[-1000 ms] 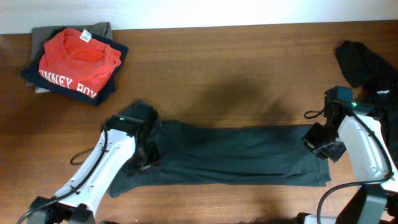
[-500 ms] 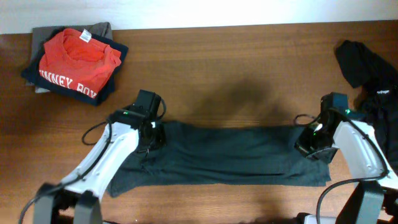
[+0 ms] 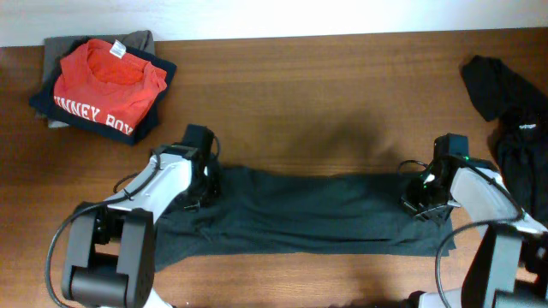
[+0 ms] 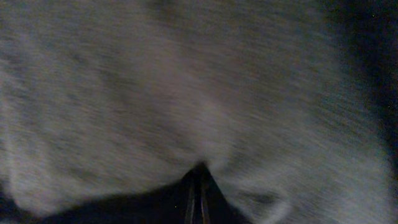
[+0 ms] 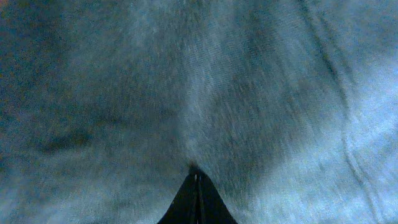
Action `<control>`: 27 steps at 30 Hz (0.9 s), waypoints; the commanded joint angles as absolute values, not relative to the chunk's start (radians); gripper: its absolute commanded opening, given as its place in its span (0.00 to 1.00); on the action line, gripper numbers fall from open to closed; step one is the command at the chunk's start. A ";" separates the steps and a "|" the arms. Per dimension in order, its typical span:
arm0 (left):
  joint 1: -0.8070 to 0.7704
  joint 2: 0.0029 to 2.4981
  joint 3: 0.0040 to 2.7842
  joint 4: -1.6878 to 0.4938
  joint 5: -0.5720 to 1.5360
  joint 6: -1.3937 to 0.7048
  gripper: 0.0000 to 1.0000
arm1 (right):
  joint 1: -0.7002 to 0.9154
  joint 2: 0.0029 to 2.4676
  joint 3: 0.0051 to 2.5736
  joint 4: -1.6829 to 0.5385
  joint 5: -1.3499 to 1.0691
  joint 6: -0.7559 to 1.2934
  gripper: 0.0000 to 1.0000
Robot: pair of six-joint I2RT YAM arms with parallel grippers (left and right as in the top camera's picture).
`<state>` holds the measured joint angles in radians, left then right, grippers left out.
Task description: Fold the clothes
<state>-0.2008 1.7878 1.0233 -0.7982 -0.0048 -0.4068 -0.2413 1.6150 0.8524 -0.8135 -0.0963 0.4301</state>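
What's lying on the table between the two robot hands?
A long dark grey cloth garment stretches from the left gripper to the right gripper, seen in the overhead view.

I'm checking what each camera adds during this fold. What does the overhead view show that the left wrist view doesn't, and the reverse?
Only overhead: the dark garment's full length stretched across the table, the left claw at one end and the right claw at the other, a folded stack topped by a red shirt, and black clothes at the right edge. Only left wrist: a close look at the fingertips pinched together with cloth bunched at them. Both: the dark garment in the left claw's grip.
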 commanded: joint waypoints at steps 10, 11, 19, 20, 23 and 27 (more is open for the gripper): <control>-0.051 1.878 1.033 -0.763 -0.027 -0.371 0.01 | -0.244 1.809 0.845 -0.693 -0.091 0.476 0.04; -0.039 1.882 1.033 -0.759 -0.027 -0.371 0.01 | -0.244 1.812 0.846 -0.685 -0.086 0.476 0.04; 0.073 1.886 1.033 -0.732 -0.043 -0.364 0.01 | -0.244 1.812 0.892 -0.676 -0.006 0.476 0.04; 0.084 1.886 1.033 -0.731 -0.045 -0.364 0.01 | -0.244 1.812 0.904 -0.676 -0.006 0.476 0.04; 0.121 1.886 1.033 -0.717 -0.046 -0.365 0.01 | -0.244 1.812 0.946 -0.677 -0.007 0.476 0.04; 0.154 1.886 1.033 -0.712 -0.044 -0.365 0.02 | -0.244 1.812 0.996 -0.692 -0.007 0.476 0.04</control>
